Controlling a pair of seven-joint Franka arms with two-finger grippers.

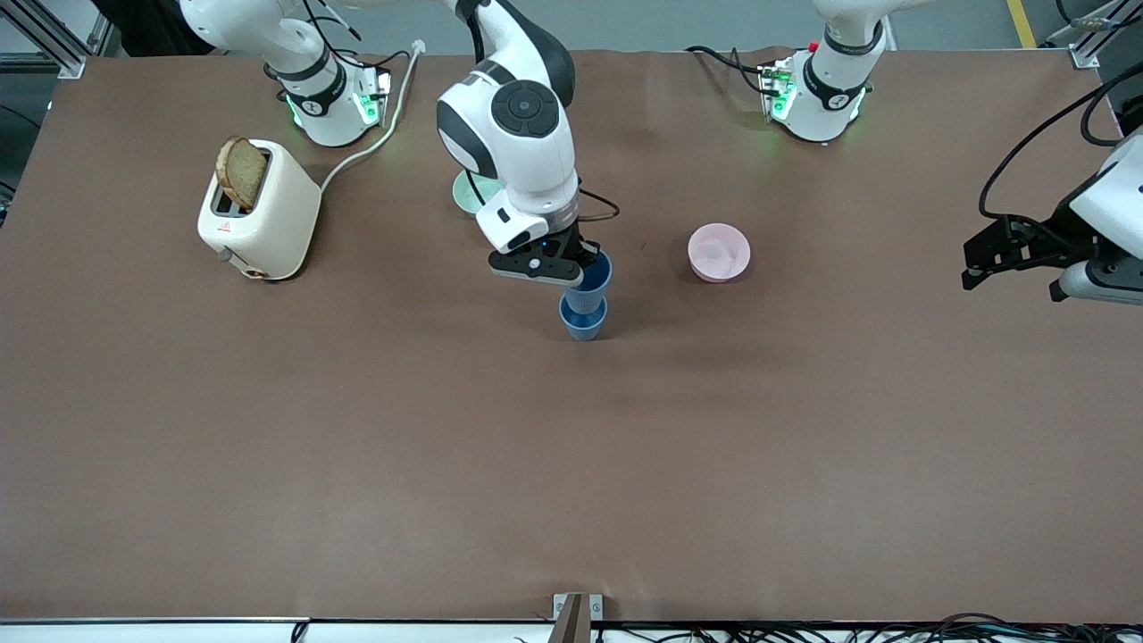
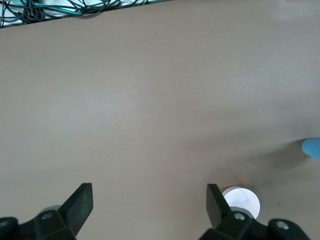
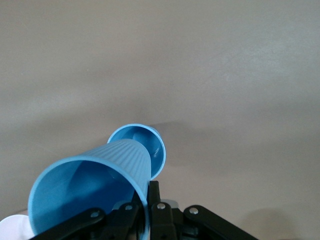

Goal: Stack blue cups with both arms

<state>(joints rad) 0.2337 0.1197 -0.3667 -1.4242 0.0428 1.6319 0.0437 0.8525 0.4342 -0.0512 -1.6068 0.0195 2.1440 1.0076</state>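
Front view: the right gripper (image 1: 579, 268) pinches the rim of the upper cup (image 1: 590, 284), which hangs tilted over the lower cup (image 1: 582, 320) standing on the counter (image 1: 571, 464) near its middle. The upper cup's base is still above the lower cup's mouth.

Risks, as judged:
- The held cup leans. Pressed down at this angle, its base could catch the lower rim and tip or push the standing cup, which nothing steadies.
- The grip is on one thin wall only, so the cup may pivot or slip between the fingers under load.
- Released too early, the upper cup may topple off instead of nesting.

Appearance: both cups are matte blue, tapered and handle-less. The right wrist view shows fine vertical ribbing on the held cup's outer wall, and the mouth of the lower cup open and empty.

Surroundings: a pink bowl (image 1: 718, 252) sits toward the left arm's end of the counter, a pale green bowl (image 1: 471, 193) is partly hidden by the right arm, and a toaster (image 1: 259, 211) with a slice of bread (image 1: 241, 172) stands toward the right arm's end. The left gripper (image 2: 148, 202) waits spread wide and empty over bare counter at the left arm's end.
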